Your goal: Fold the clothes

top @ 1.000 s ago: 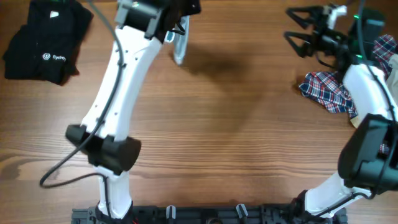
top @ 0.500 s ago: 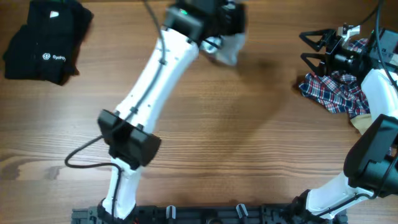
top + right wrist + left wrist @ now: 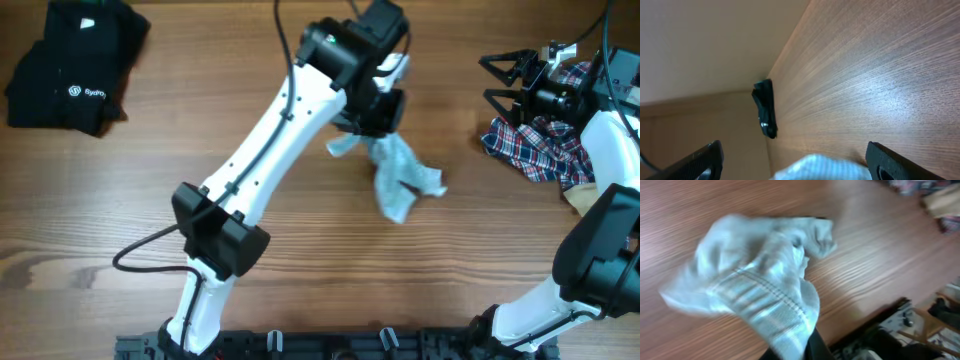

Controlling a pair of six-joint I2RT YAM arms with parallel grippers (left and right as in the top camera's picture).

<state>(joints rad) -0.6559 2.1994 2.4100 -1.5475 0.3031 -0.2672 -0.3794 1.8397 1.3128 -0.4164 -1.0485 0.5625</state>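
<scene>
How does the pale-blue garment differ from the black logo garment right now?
Colour: the pale-blue striped garment is light, finely striped; the black logo garment is dark with a white logo. Pose: the pale-blue one hangs crumpled above mid-table; the black one lies flat, roughly folded, far left. State: the left gripper is shut on the pale-blue one; nothing touches the black one. Both are soft cloth.

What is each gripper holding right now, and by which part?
Left gripper pinches the small pale-blue striped cloth garment by a bunched end; right gripper holds nothing, open.
</scene>
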